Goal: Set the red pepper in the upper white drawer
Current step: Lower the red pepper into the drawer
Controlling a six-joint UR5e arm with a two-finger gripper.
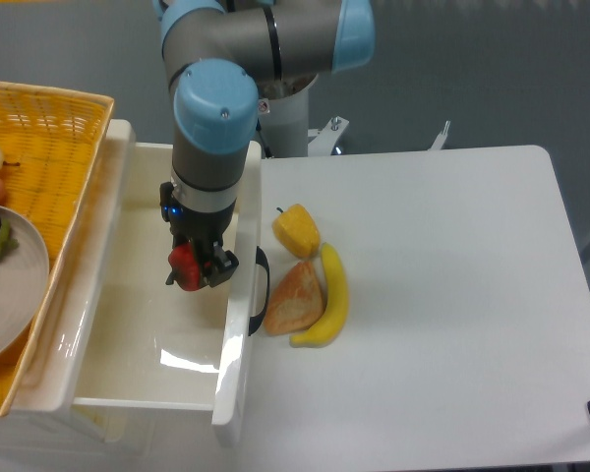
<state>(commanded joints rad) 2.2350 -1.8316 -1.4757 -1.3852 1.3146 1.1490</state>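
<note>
The red pepper (184, 268) is held between the black fingers of my gripper (195, 269), which is shut on it. Gripper and pepper hang inside the upper white drawer (157, 364), low over its floor and close to the right wall. The drawer is pulled open, and its black handle (263, 291) shows on the front wall facing the table. Whether the pepper touches the drawer floor cannot be told from this view.
A yellow woven basket (54, 167) with a grey plate (10, 285) and other fruit sits left of the drawer. On the table just right of the handle lie a yellow pepper-like fruit (296, 230), an orange wedge (295, 298) and a banana (329, 296).
</note>
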